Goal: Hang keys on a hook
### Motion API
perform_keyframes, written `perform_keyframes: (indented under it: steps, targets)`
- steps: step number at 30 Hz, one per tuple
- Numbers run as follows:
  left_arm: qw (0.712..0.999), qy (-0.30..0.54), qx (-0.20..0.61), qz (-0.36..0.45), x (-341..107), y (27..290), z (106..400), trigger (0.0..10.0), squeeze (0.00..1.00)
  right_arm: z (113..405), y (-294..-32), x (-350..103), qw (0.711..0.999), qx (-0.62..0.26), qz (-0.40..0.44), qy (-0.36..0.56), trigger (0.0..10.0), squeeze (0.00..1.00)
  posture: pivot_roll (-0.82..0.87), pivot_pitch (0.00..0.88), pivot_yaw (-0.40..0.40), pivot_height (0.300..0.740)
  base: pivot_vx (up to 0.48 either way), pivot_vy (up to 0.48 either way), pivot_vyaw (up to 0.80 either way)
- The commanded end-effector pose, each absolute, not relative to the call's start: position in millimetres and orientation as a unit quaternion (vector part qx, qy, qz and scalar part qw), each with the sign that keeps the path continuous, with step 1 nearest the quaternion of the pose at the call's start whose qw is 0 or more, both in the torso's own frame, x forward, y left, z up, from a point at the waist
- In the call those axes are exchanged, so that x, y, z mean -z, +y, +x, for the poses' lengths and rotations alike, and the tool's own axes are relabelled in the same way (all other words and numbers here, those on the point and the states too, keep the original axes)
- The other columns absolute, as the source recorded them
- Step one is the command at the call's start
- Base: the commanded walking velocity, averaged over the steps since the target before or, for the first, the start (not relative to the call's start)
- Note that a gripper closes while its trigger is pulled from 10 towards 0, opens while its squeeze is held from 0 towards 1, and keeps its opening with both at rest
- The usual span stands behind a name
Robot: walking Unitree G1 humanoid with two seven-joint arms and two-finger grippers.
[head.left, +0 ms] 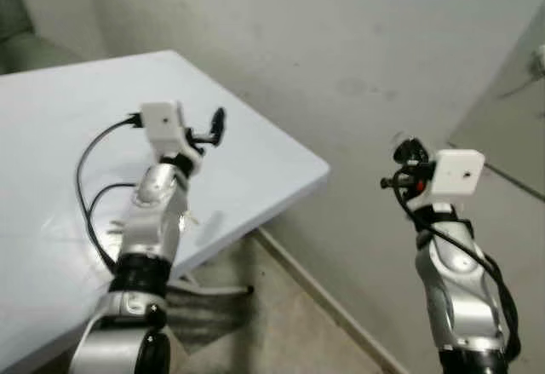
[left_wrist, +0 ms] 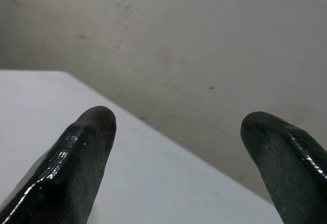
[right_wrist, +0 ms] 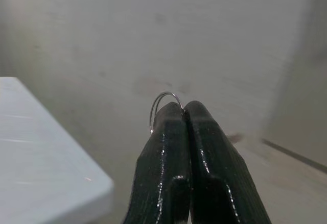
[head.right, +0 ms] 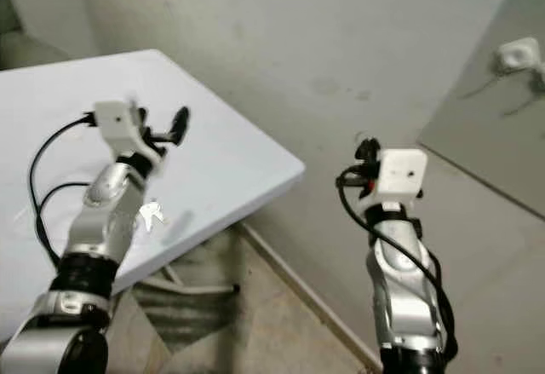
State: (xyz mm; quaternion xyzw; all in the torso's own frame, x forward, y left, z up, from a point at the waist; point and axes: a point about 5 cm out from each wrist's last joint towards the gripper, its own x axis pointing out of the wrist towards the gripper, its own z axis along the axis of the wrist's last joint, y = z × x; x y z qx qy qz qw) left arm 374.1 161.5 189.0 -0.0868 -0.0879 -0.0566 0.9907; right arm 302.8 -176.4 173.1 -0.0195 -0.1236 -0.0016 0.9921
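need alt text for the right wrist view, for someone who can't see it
Two long black fingers of the right gripper are pressed shut on a thin silver wire key ring that arcs above their tips. Behind is a plain grey wall, with a white table corner to one side.

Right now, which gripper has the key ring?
The right gripper: its fingers are pressed shut with a thin metal key ring arching out at the tips. The left gripper is spread wide open over the white table, holding nothing.
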Motion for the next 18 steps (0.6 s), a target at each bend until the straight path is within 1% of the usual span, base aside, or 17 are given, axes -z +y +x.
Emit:
perform_keyframes:
  steps: [1,10,18]
  targets:
    - [0.989,-0.086,0.077,-0.089,-192,146,376,10.0,0.00,303,-182,-178,0.991,0.014,-0.021,-0.130,10.0,0.00,0.01,0.000,-0.062,0.740,0.000,0.000,-0.78]
    - [0.989,-0.084,0.085,-0.082,-192,142,376,10.0,0.00,303,-185,-180,0.990,0.027,-0.015,-0.136,10.0,0.00,0.01,0.000,-0.061,0.740,0.000,0.000,-0.77]
    - [0.986,-0.081,0.118,-0.085,-194,134,374,10.0,0.00,301,-183,-180,0.990,0.021,-0.023,-0.135,10.0,0.00,0.00,0.000,-0.057,0.740,0.000,0.000,0.00]
